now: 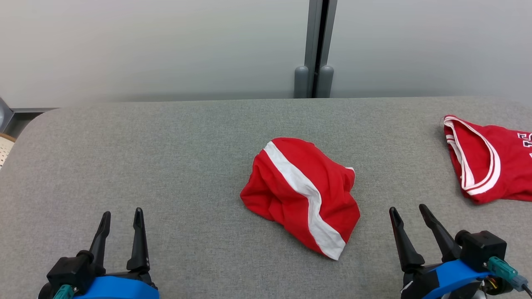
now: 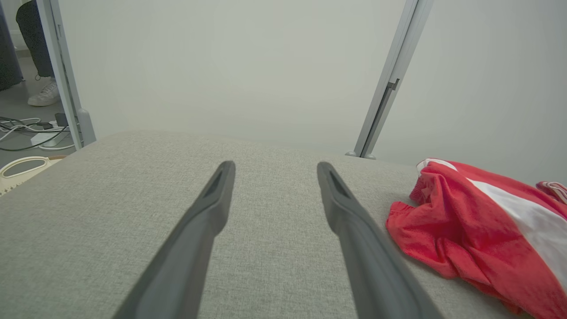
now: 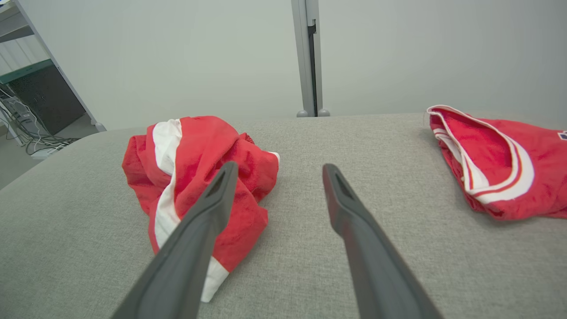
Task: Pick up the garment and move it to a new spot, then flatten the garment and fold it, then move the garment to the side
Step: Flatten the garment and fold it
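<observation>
While my left pincer (image 1: 122,211) and right pincer (image 1: 407,207) gape wide and empty, the crumpled red garment (image 1: 301,195) lies between them on the grey table (image 1: 166,137). I judge it soft, light and floppy, so I'd pinch a raised fold.

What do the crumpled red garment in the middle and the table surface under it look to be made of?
Crumpled red garment: thin, soft, matte fabric, perhaps a sports knit; it slumps in loose wrinkles, and a white stripe runs across it.
Table surface: grey matte textile covering with a fine flecked weave; what lies beneath cannot be told.
</observation>
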### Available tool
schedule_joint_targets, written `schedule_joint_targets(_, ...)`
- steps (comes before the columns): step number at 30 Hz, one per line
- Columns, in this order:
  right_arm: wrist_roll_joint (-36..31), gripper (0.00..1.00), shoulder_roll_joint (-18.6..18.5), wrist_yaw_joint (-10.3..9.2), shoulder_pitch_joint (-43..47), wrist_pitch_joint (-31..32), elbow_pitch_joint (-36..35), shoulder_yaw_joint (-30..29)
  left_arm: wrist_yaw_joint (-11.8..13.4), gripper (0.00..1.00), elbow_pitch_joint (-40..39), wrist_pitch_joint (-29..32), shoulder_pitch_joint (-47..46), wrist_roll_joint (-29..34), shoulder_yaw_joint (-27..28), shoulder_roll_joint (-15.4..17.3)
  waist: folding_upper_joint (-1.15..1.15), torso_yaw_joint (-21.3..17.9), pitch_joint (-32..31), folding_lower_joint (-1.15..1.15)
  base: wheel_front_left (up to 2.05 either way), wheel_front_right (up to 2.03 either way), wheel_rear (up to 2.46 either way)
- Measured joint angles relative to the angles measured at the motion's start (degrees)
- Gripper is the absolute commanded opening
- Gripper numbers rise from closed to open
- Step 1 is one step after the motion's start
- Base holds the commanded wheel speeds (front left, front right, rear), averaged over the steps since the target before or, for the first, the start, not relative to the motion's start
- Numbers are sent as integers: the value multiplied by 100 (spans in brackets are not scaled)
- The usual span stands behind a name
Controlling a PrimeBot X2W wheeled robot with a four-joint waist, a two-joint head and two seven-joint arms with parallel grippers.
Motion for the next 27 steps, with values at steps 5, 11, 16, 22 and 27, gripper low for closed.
schedule_joint_targets(5,9,100,0,0,-6,-1,23,14,44,100,-57,35,2,-4,-23,0,0,3,11,0,0,0,0)
schedule_joint_targets(11,11,100,0,0,-31,93,112,40,99,100,-163,63,32,-21,-55,0,0,24,44,0,0,0,0)
schedule_joint_targets(16,64,100,1,0,-230,431,232,186,144,100,-260,103,33,-29,-97,-5,0,64,107,0,0,0,0)
schedule_joint_targets(22,100,100,1,0,-648,1128,883,227,159,100,-344,135,31,-38,-147,-12,0,164,204,0,0,0,0)
schedule_joint_targets(27,383,100,1,0,-1091,1391,1719,246,160,100,-381,153,21,-38,-191,-10,0,281,284,0,0,0,0)
